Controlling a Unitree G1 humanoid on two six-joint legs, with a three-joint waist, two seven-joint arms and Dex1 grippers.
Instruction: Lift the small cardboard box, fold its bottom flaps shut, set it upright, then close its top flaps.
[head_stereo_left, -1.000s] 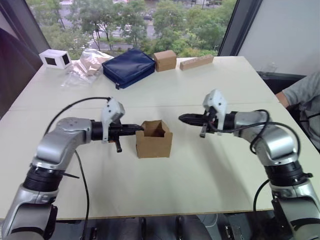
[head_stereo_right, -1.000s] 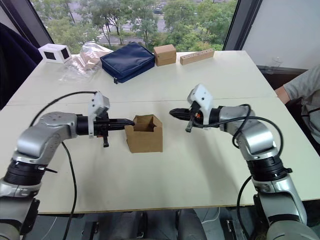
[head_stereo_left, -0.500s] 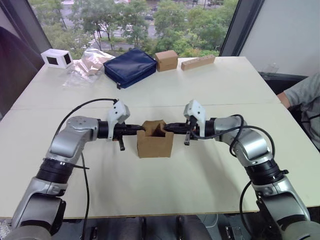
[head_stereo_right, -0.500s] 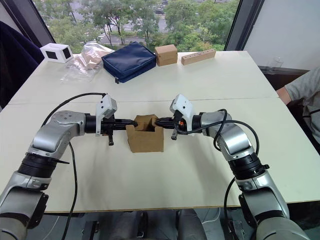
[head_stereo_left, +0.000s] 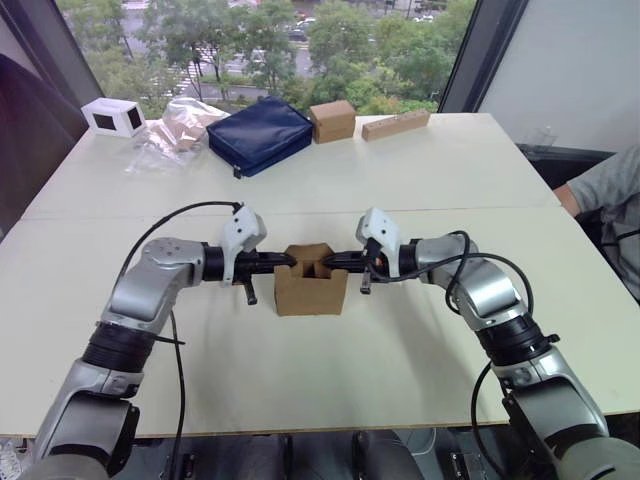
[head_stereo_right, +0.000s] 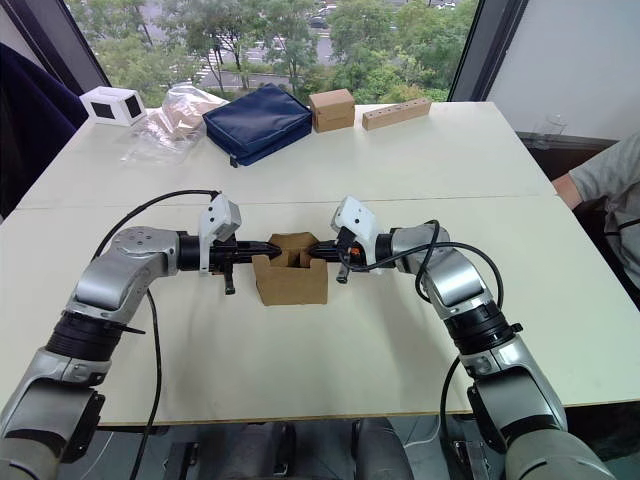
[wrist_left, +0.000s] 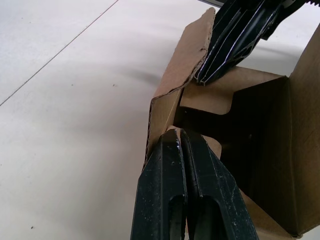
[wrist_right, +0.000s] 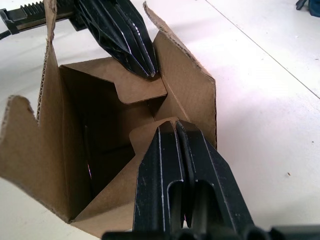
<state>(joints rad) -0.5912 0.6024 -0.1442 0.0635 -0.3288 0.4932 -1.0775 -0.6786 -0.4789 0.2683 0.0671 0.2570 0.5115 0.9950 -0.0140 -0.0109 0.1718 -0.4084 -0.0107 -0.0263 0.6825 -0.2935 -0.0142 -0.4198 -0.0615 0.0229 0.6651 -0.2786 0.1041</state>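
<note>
The small cardboard box (head_stereo_left: 311, 285) stands upright on the white counter (head_stereo_left: 400, 180), open end up, between my two arms. Its top flaps (wrist_right: 135, 85) are partly folded: my left gripper (head_stereo_left: 283, 259) presses one side flap inward from the box's left, and my right gripper (head_stereo_left: 334, 259) presses the opposite flap (wrist_right: 150, 131) inward from the box's right. Both of my grippers are clenched, fingers pressed together with nothing between them, their tips resting on the flaps just inside the opening. The two remaining top flaps, on the near and far sides of the box, stand upright, and one shows an angled corner. I can read no printing or label on the plain brown cardboard.

Well beyond the box, along the counter's far edge, lie a dark blue zipped pouch (head_stereo_left: 258, 134), a closed brown carton (head_stereo_left: 331, 120) just to the pouch's right, and a long wooden block (head_stereo_left: 395, 124) further right of the carton. To the pouch's left sits a crumpled clear plastic bag (head_stereo_left: 170, 130), and past that a small white box with a dark window (head_stereo_left: 111, 116); any writing on it is too small to make out. A person's grey sleeve (head_stereo_left: 605, 190) shows at the counter's right side, far from the box.
</note>
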